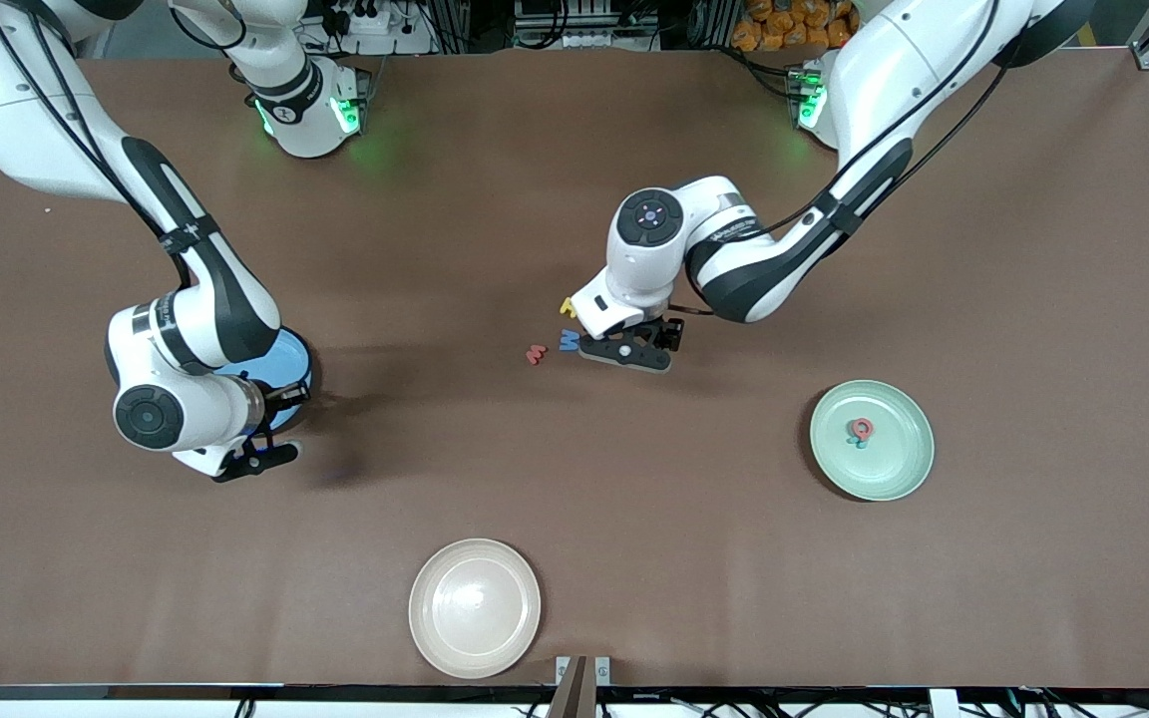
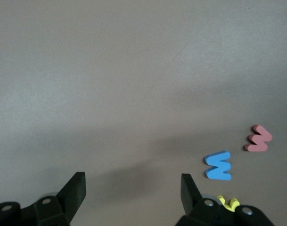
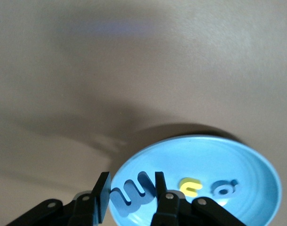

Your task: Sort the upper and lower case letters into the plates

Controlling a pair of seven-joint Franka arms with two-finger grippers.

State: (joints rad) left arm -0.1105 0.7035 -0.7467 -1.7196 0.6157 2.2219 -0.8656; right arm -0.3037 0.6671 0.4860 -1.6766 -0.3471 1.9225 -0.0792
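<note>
Letters part-sorted: some lie in the blue plate (image 3: 247, 188) and green plate (image 1: 872, 440); yellow letter (image 1: 566, 306), blue letter (image 1: 569, 340) and red letter (image 1: 536, 354) remain on the surface (image 1: 574, 499). Left hand (image 1: 626, 355) spread near them; right hand (image 3: 129, 193) pinches a blue-grey letter (image 3: 131, 192) over the blue plate.

It's a robotics lab: two white arms stand bolted along one edge of a broad table (image 1: 495, 179) under brown cloth, green status lights glowing at their bases, with aluminium framing, power strips and bundled cables crowding the floor past that edge.

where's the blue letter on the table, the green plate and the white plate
blue letter (image 2: 218, 165), left wrist view, its middle
green plate (image 1: 899, 464), front view, bare inside surface
white plate (image 1: 475, 608), front view, its centre
</note>
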